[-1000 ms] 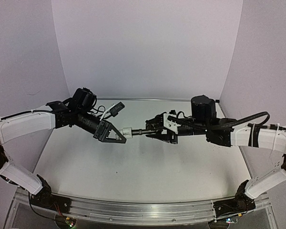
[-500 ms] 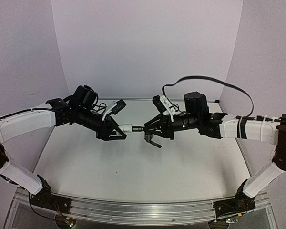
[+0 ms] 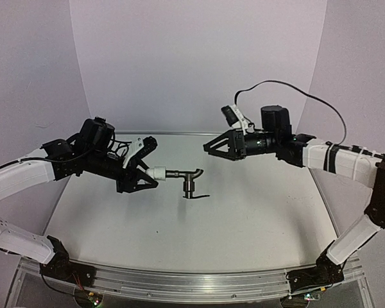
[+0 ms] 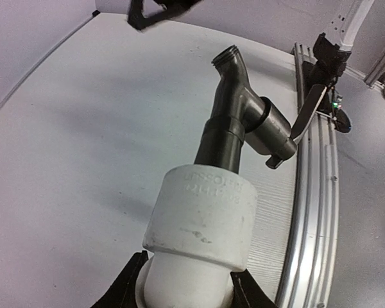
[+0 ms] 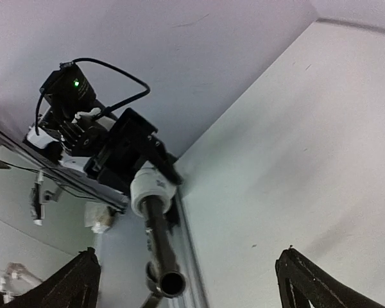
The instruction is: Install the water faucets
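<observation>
The left hand [image 3: 147, 178] is clamped on a white pipe fitting [image 3: 158, 172], its fingers [image 4: 123, 290] pinching the fitting's near end in the left wrist view. The right hand [image 3: 212, 148] hangs with its fingers [image 5: 69, 282] spread wide and nothing between them. It sits above the desk [image 3: 244, 218], higher than the left hand and well apart from it.

The faucet [image 3: 187, 177] sits straight out beyond the left hand's fingertips, with its stem sunk into the far end of the fitting. Hand, fitting and faucet make one line held clear of the desk. That long axis runs away from the left hand and roughly toward the right hand. In the right wrist view the faucet's [image 5: 160, 247] round end faces that camera, low and nearer one finger than the other.

The spout [image 4: 231, 67] bends off the line near the tip, and the thin lever [image 4: 307, 112] sticks out sideways from the body.

The left hand is plainly the nearer, since it carries the piece. By my judgement, any further turn falls to the right hand. It would have to come down and in along that axis, and meet the body rather than the lever. Whether the thread is fully home I cannot tell.
</observation>
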You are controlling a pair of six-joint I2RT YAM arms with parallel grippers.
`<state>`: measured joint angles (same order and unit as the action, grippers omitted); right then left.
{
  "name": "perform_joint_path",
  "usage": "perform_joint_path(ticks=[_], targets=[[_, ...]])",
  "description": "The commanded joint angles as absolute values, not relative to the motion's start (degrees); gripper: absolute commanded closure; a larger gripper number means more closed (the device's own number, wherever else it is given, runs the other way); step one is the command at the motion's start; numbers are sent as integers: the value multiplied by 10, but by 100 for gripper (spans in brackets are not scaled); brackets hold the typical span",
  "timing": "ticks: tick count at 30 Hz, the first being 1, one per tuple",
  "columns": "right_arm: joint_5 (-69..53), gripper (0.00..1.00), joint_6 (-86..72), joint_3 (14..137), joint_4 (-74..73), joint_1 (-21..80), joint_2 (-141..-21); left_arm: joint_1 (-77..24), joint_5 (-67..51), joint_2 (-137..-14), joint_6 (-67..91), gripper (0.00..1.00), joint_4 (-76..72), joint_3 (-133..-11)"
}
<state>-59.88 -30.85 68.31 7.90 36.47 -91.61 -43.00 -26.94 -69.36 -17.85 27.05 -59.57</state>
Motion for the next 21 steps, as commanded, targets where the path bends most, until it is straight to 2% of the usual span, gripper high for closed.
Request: perform_joint_path(ticks=[1,3,10,12,16,21], targets=[[-458,2,-73,691,-15,360,-830,-429,-379,-648,-109,100,232,-589],[-438,2,110,640,3,370,-756,-425,-430,-649,-77,100,232,-587],[-458,2,516,516,36,427,-634,-402,-523,-689,-28,100,242,-612],[-450,2,585,493,80,454,-622,-398,-537,-706,-21,100,243,-624],[-442,15,655,519,56,481,-644,-396,-551,-719,-16,100,243,-635],[-438,19,699,547,35,499,-685,-395,-559,-724,-13,100,243,-642]])
